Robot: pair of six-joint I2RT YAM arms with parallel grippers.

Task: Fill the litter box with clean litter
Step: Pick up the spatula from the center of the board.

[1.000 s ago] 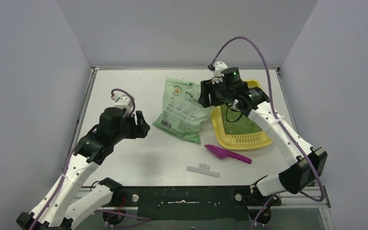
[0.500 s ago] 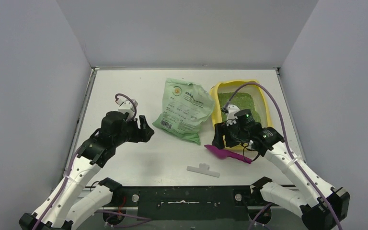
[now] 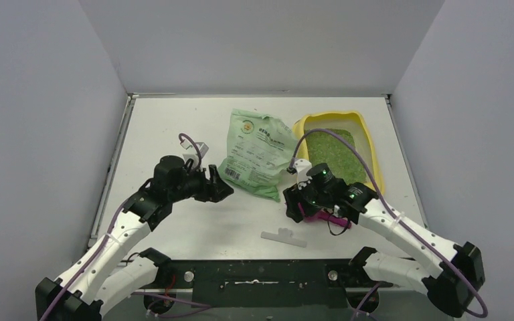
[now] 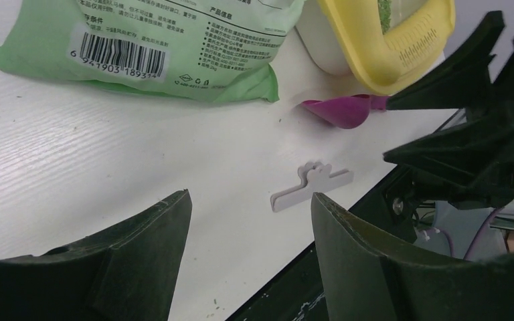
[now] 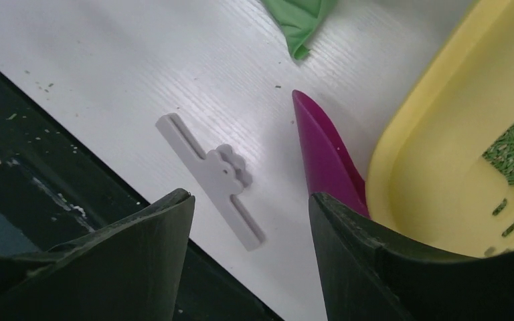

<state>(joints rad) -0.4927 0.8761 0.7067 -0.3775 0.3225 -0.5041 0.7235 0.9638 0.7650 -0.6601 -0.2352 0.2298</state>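
Both sets of jaws are parted with nothing in them: the right gripper (image 5: 251, 197) has only tabletop between its fingers, and so does the left gripper (image 4: 247, 200).

The litter box (image 3: 369, 147) sits at the far right of the table (image 3: 167, 127), long axis running near-to-far, and there's already a layer of clean litter (image 3: 331, 150) across its floor. From the right jaws it's just beyond and to the right; in the right wrist view the yellow corner nearly touches the right finger.

The magenta scoop (image 5: 324, 160) lies tucked against that near-left corner, pointed tip aimed away from the box toward the bag. Its handle end sticks out to the right of the right gripper in the top view. We'd guess the scoop is the next grab, and the right arm is far nearer to it.

The green litter bag (image 3: 254, 154) lies flat just left of the box. A white bag clip (image 3: 284, 236) sits near the front edge, apart from the scoop.

Compared to a second ago, the right arm has swung from up over the box's far end down to this near corner. The left gripper has slid right, close to the bag's near edge. Box, bag, scoop and clip don't look moved to us.
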